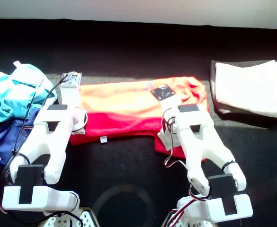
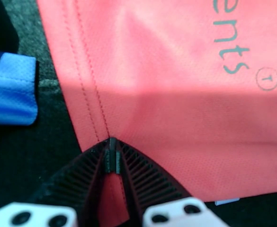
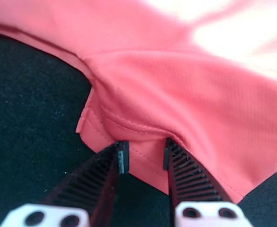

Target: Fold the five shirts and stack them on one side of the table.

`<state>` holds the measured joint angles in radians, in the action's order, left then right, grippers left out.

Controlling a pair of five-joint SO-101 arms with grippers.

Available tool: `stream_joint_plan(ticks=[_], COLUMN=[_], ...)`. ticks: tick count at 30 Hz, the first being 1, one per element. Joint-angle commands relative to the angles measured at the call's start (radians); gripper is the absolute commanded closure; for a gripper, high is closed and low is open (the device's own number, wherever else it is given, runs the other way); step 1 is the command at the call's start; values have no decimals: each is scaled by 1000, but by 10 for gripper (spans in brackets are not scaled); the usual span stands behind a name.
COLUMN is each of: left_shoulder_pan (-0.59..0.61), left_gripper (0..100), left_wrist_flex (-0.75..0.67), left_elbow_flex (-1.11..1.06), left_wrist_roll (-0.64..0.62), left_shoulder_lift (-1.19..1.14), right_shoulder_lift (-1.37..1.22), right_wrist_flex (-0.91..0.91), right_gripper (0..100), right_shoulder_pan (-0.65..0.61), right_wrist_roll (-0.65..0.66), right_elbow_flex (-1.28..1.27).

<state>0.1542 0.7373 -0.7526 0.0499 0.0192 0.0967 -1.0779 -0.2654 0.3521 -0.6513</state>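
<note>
Red shirt [image 1: 129, 106]: spread flat across the middle of the table [image 1: 129, 165]. Left gripper [image 2: 111, 157]: clamped on the hem. Right gripper [image 3: 144, 155]: narrowly parted, set astride a seamed edge, fabric not yet pinched. Both held edges are best lifted together and kept level once the right is closed

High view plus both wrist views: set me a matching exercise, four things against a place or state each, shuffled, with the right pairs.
Things:
1. red shirt
2. white shirt
3. left pincer
4. right pincer

Place or state:
A. open at the red shirt's edge
B. folded, on a dark garment
C. laid out mid-table
D. shut on the red shirt's hem

Pairs: 1-C, 2-B, 3-D, 4-A
</note>
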Motion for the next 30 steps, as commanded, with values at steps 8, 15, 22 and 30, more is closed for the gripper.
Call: stream_joint_plan(ticks=[8, 15, 22, 30], left_shoulder_pan=[13, 13, 13, 13], left_gripper=[992, 992, 992, 992], left_wrist_flex=[-9, -9, -9, -9], left_elbow_flex=[-4, -4, -4, -4], left_wrist_roll=[-6, -6, -6, -6], left_shoulder_lift=[12, 12, 12, 12], right_shoulder_lift=[58, 225, 280, 282], right_wrist_flex=[-28, -124, -125, -217], right_gripper=[993, 993, 993, 993], right_shoulder_pan=[18, 13, 12, 8], right_wrist_roll=[12, 14, 14, 32], right_elbow_flex=[54, 74, 25, 5])
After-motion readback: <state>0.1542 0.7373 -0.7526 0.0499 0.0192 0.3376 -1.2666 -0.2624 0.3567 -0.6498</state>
